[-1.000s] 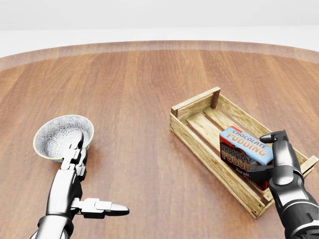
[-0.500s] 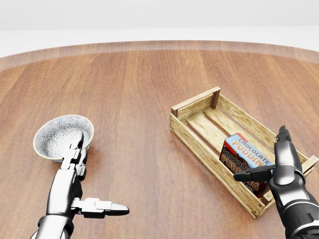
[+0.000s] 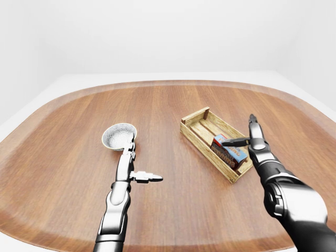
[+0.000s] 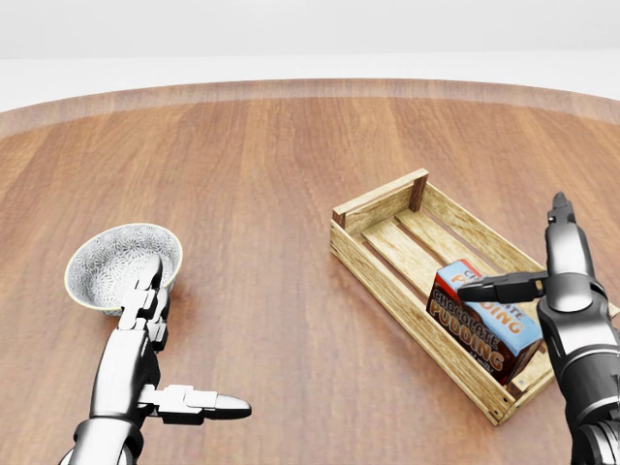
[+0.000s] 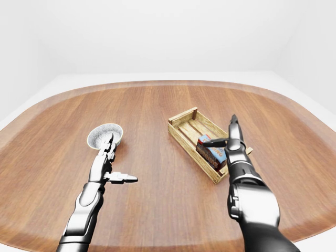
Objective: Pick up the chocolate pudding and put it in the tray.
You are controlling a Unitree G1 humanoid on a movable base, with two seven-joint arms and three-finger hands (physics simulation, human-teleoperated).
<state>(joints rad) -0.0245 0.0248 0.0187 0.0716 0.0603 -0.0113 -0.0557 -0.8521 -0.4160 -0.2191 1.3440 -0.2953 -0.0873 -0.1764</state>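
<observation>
The robot's right hand (image 4: 554, 276) stands open above the near right end of the wooden tray (image 4: 376, 206), gripping nothing: two fingers (image 4: 561, 231) point straight up and away, while the thumb (image 4: 496, 288) juts out level to the left, crossing over the top of the chocolate pudding (image 4: 486, 325). No finger closes round the box, though the head view does not show whether the thumb's underside touches it.

The chocolate pudding — a blue-topped carton with a red and brown side panel carrying its name — lies inside the tray at the near right end, tilted a little, its lettered side facing the tray's near wall. The far left part of the tray shows bare slats.

The slatted tray sits at an angle on the broad, rounded wooden table (image 3: 168, 105), right of centre, with one corner post raised at its far end.

Well apart on the left, the left hand (image 4: 155, 363) is also open and empty — fingers stretched away toward a patterned white bowl (image 4: 108, 257), thumb (image 4: 199, 403) thrust out to the right. The fingertips overlap the bowl's near rim in the head view; whether they touch it cannot be told. The bowl stands upright on the table.
</observation>
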